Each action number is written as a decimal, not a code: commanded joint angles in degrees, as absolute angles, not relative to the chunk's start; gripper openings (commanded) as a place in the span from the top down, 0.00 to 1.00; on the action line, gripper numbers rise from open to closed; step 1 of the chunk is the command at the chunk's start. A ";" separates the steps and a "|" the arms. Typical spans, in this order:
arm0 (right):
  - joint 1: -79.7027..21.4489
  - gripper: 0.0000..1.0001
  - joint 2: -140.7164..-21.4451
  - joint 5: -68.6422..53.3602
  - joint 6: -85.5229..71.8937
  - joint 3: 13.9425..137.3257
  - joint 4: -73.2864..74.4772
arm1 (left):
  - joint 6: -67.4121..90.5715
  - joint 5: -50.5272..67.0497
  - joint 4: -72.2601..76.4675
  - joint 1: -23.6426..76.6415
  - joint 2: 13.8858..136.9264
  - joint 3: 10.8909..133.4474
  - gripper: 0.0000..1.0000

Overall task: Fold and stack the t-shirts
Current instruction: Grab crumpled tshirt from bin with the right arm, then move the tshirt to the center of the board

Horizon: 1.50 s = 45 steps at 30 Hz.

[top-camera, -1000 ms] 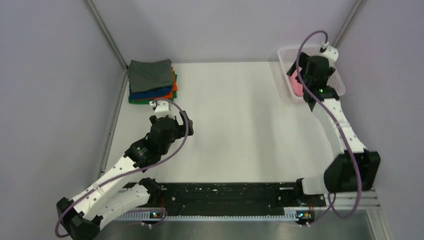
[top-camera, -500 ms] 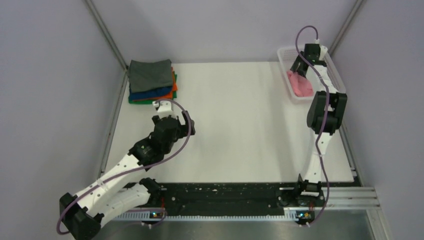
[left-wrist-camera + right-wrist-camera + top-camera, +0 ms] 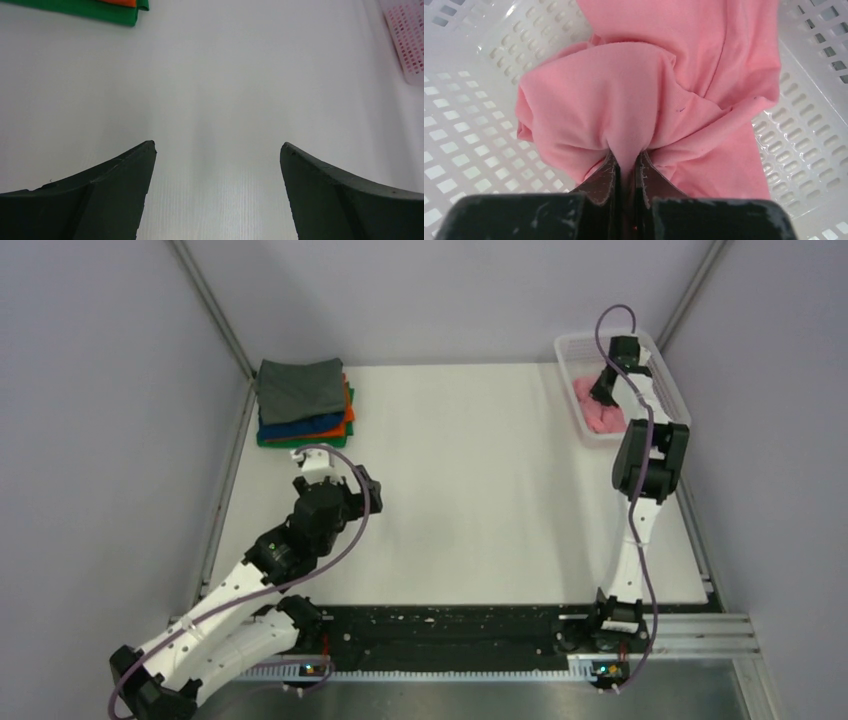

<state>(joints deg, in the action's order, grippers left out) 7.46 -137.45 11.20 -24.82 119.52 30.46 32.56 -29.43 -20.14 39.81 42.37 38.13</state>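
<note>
Seen from above, the stack of folded t-shirts [image 3: 303, 410] lies at about ten o'clock on the white table [image 3: 480, 500], a dark grey one on top, with blue, orange and green edges showing beneath it. Just below the stack, toward six o'clock from it, the left gripper [image 3: 333, 472] hovers over bare tabletop with its jaws spread wide and nothing between them; its wrist view shows the green and orange edges at eleven o'clock and a corner of the basket at two o'clock. The middle of the table holds only the arms' reach. At about one o'clock, in the far right corner, sits the white mesh basket [image 3: 572, 344], and the crumpled pink t-shirt [image 3: 624, 95] lies inside it, bunched against the perforated floor. The right gripper [image 3: 626, 170] is down in the basket, its jaws pressed together on a raised fold of the pink cloth, which puckers up from between the fingers [image 3: 606, 177].
</note>
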 commanded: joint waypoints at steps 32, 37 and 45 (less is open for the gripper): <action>-12.64 0.24 -75.07 -7.57 -17.59 71.42 18.77 | 40.90 -28.94 -28.47 39.99 34.48 37.73 0.01; -12.63 0.01 -70.69 7.47 -19.49 59.14 20.68 | 39.78 -26.22 -25.92 40.04 38.14 37.41 0.01; -12.99 0.03 -60.76 -4.68 -19.52 44.13 18.30 | 38.75 -4.85 -7.12 39.99 57.33 37.09 0.01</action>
<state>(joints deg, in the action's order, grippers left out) -12.84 -65.17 -1.56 -19.20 48.34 21.80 39.70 -19.42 -19.57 39.81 48.77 36.51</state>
